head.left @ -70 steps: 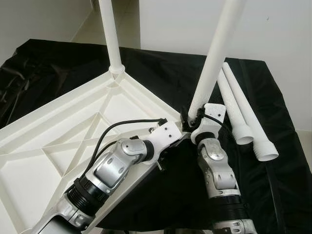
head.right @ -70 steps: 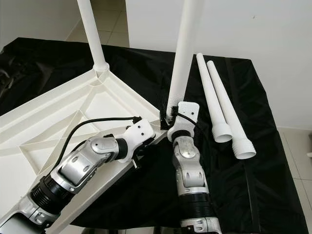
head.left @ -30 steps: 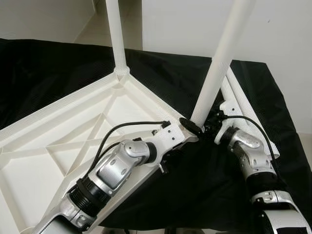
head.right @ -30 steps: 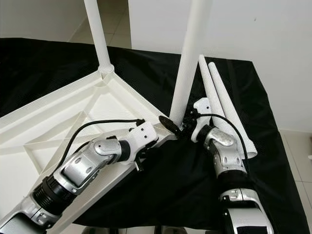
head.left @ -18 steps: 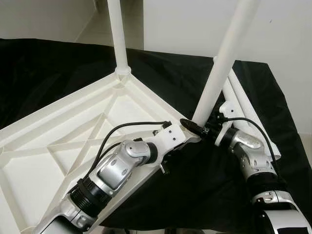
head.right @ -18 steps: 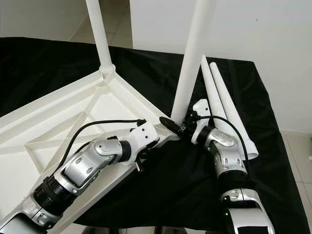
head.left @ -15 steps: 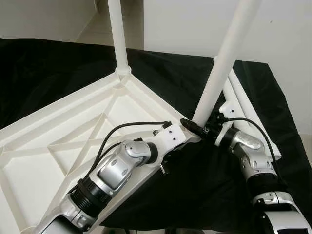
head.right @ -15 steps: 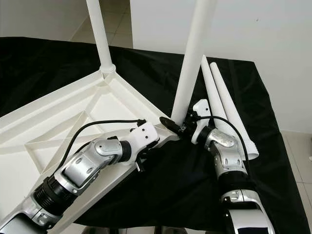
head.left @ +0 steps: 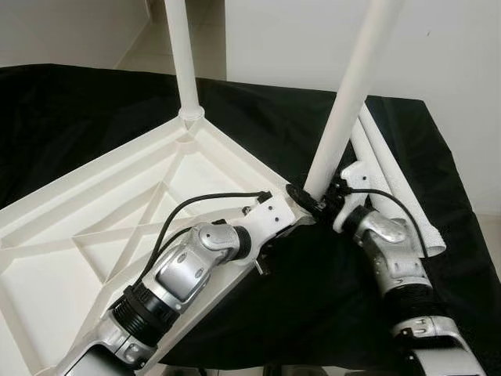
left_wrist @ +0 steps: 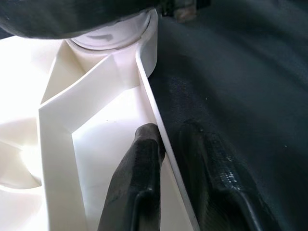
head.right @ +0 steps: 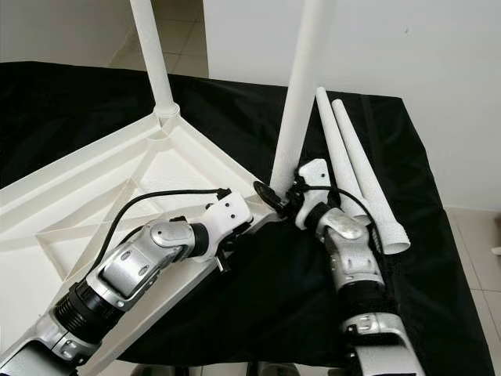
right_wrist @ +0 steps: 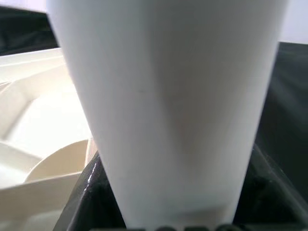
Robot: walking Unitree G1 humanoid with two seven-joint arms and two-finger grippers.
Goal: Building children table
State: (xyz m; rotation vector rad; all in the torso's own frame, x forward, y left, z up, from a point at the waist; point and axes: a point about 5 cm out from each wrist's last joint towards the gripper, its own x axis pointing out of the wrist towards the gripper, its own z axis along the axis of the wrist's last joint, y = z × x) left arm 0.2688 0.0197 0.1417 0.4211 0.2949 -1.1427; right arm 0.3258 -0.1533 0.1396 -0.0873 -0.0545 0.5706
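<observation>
My left claw (left_wrist: pixel 166 144) pinches the upturned tabletop's rim (head.left: pixel 117 160) to hold it steady, while my right claw (head.right: pixel 288 197) clamps the leg (head.left: pixel 344 110) tilted over the corner socket (left_wrist: pixel 115 36) for seating.

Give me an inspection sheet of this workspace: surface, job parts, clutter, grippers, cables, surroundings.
Surface: black cloth covers it.
Job's things: white tabletop lies underside up; fitted leg stands in its far corner; second leg stands tilted at the near corner socket; two spare legs lie side by side on the cloth.
Clutter: nothing seen.
Grippers: left gripper pinches the tabletop's rim; right gripper is clamped on the second leg's base.
Cables: black cable loops over the left wrist.
Surroundings: white wall, tiled floor.
</observation>
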